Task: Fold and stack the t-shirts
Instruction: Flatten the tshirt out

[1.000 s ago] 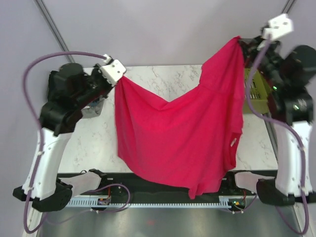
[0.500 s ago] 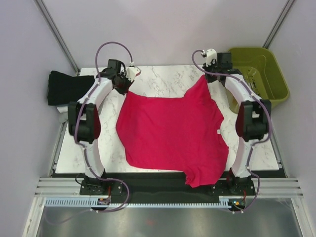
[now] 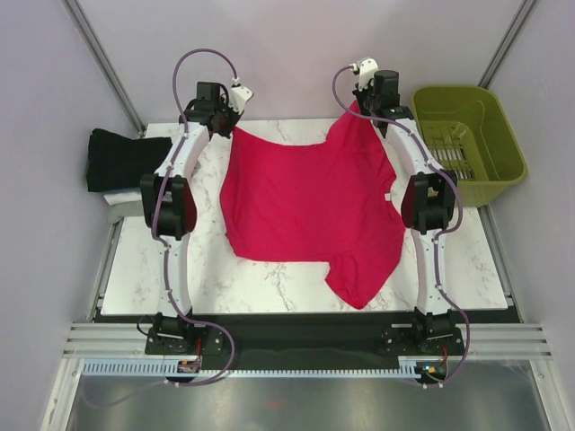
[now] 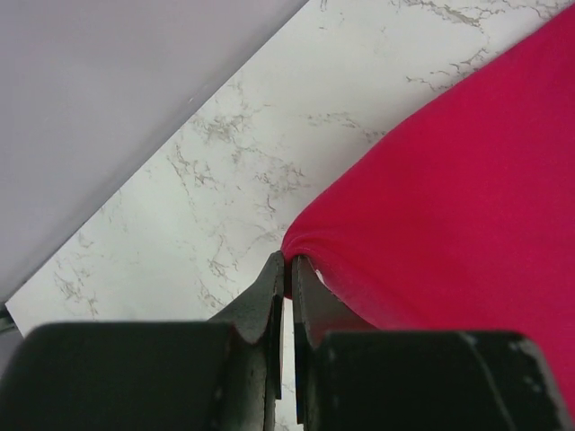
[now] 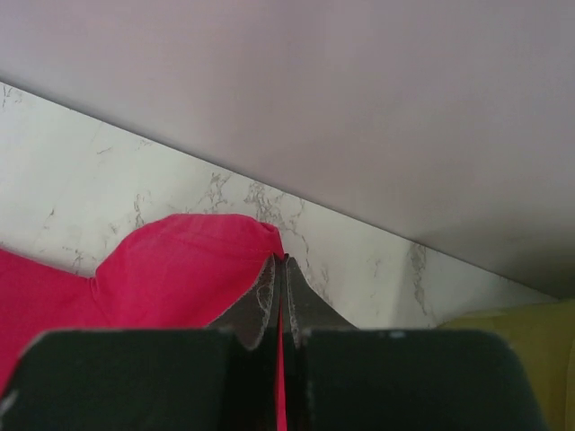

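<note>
Crimson-pink t-shirt (image 3: 305,206) lies spread over the middle of the marble table (image 3: 260,292), one lobe reaching close to the near edge. Left hand (image 4: 287,269) is clamped on its far-left corner and right hand (image 5: 281,262) on its far-right corner, both with fingers pressed together on cloth. Black folded t-shirt (image 3: 117,157) sits at the table's left edge; olive-green basket (image 3: 467,135) stands far right.
</note>
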You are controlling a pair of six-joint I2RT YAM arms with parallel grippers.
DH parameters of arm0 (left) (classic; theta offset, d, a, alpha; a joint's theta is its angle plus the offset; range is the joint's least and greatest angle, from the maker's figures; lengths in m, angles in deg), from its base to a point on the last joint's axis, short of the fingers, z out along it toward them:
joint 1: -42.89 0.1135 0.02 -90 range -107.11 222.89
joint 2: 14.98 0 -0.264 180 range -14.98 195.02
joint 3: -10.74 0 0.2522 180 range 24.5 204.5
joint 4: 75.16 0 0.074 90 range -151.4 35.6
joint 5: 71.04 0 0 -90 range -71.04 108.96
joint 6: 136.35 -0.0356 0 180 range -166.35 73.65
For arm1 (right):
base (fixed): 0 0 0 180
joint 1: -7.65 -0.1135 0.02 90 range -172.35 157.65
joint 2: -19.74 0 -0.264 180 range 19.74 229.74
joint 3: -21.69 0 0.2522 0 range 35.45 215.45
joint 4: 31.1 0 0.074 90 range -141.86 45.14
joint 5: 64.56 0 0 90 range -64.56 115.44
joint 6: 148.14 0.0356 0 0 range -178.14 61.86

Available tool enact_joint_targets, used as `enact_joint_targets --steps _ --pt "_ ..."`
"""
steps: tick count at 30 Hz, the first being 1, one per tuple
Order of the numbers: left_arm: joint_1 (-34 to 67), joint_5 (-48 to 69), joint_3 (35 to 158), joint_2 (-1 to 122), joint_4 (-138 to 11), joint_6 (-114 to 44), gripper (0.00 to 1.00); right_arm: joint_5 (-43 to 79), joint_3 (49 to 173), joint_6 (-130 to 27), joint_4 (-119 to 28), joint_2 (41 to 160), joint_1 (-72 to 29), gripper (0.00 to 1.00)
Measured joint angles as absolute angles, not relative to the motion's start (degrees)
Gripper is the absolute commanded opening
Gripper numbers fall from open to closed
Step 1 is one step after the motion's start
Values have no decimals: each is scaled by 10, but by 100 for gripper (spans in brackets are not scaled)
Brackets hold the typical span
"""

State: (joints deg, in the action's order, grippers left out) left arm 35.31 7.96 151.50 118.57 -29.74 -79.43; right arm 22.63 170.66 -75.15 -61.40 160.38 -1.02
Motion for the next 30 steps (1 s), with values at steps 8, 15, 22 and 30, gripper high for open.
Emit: enact_joint_targets --steps 8,15,22,30 --pt "354 74 1487 1070 -254 -761 2 238 1605 -709 -646 1465 -4 0" --pt "347 25 1437 867 -203 -740 2 237 1471 -679 -668 1172 -17 0" --pt "223 67 1309 633 -187 -739 2 216 1379 -662 -686 933 -23 0" --pt "197 114 1305 488 -114 -726 2 187 1345 -641 -791 792 -23 0"
